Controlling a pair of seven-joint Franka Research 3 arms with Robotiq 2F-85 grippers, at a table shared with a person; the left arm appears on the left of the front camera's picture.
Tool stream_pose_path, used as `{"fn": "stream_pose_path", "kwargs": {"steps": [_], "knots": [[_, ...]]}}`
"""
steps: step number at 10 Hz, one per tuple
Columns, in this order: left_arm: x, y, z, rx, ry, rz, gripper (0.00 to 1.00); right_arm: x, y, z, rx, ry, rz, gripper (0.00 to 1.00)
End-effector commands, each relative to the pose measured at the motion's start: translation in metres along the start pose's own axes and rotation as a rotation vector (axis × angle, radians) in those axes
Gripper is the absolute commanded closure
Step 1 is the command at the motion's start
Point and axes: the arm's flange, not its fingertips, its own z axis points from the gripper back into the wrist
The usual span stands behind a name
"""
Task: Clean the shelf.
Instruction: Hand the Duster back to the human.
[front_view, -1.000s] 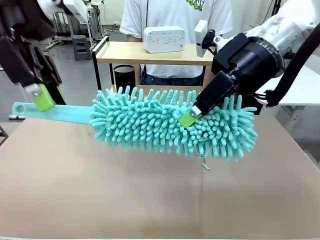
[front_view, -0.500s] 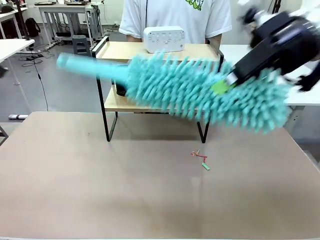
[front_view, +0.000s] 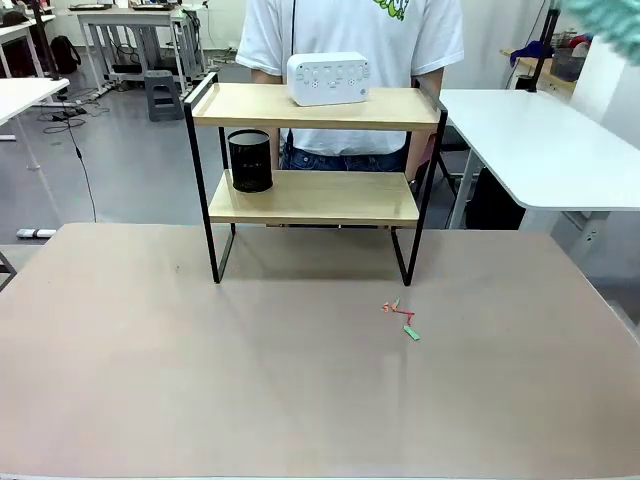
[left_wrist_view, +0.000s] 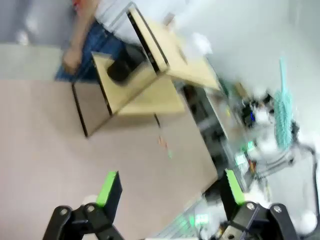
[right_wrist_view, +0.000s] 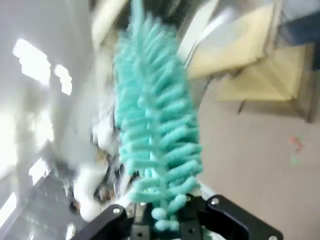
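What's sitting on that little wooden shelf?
On the shelf's top board stands a white boxy device. On the lower board, at its left end, stands a black cylindrical cup. Whether the cup holds anything cannot be seen from here.

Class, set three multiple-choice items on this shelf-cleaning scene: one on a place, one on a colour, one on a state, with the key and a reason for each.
1. Where does the black cup stand?
A. On the shelf's upper board
B. On the shelf's lower board
C. On the brown table

2. What colour is the duster?
A. Yellow
B. Red
C. Turquoise

3. How is the left gripper?
A. Open, holding nothing
B. Shut on the duster
C. Shut on the cup

Key: 1 B, the black cup sits at the left of the lower board of the shelf, below the white box. 2 C, the duster rising from the right gripper is turquoise. 3 A, the left gripper shows its green pads far apart with only table between them.
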Motion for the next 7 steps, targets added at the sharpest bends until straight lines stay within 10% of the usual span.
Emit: {"fn": "stream_pose_path", "kwargs": {"steps": [1, 3, 7], "knots": [[-0.003, -0.014, -0.042, 0.032, -0.193, -0.046, 0.0, -0.003, -0.067, -0.003, -0.188, -0.555, -0.31, 1.0], [0.004, -0.01, -0.057, 0.004, -0.041, -0.022, 0.0, 0.003, -0.139, -0.028, -0.33, -0.522, -0.433, 1.0], [0.003, -0.003, -0.026, 0.035, -0.172, 0.027, 0.0, 0.016, -0.231, -0.091, -0.476, -0.395, -0.528, 1.0]]}}
